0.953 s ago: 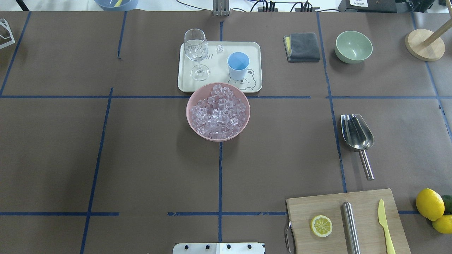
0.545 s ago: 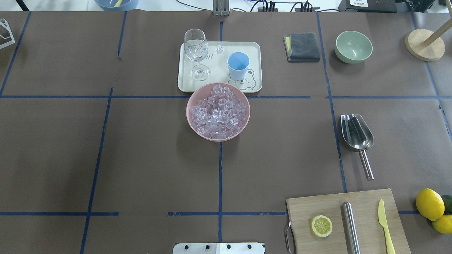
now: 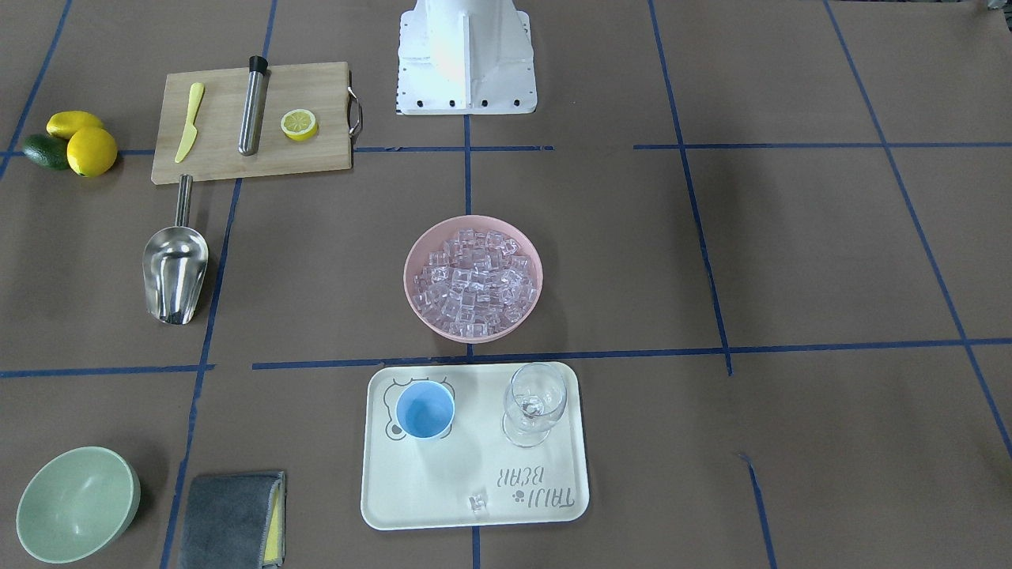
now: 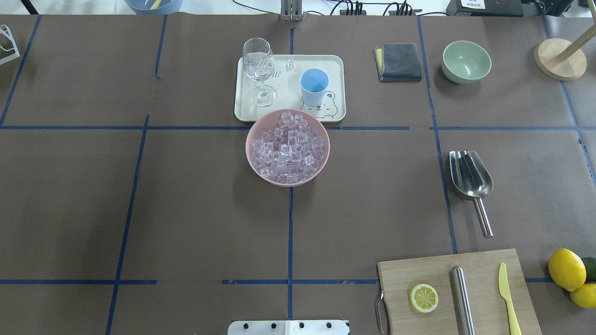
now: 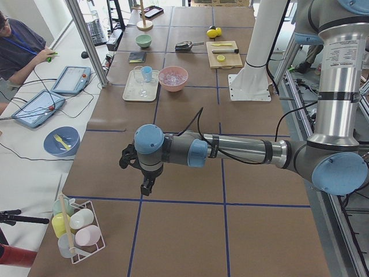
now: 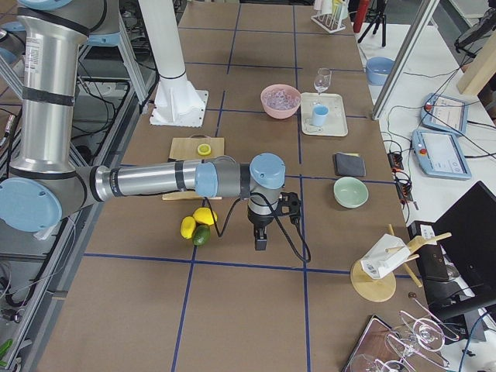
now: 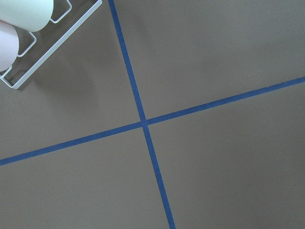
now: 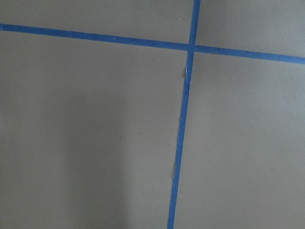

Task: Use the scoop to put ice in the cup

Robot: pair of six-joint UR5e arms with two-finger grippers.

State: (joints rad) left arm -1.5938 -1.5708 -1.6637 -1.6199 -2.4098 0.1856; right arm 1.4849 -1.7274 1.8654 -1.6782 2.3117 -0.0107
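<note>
table stock for ice-to-cup work, both arms out at the table ends
front-facing: scoop (image 3: 175, 273) flat on brown paper (image 3: 711, 237), trough pointing away from the robot base, handle end near cutting board (image 3: 221, 154), open paper on its other sides; ice (image 3: 473, 280) heaped in pink bowl (image 3: 413, 257) at centre; cup (image 3: 424, 410) upright on tray (image 3: 443, 490), wine glass (image 3: 535, 405) beside it. overhead: bowl just beside tray, wide bare paper between bowl and scoop. exterior left: left gripper (image 5: 147, 186) over bare paper near cup rack (image 5: 78, 231), jaw state cannot be told. exterior right: right gripper (image 6: 261, 239) over paper near lemons (image 6: 198, 221), jaw state cannot be told. wrist views: paper crossed by blue tape (image 7: 143, 122); the left one catches a rack corner.
</note>
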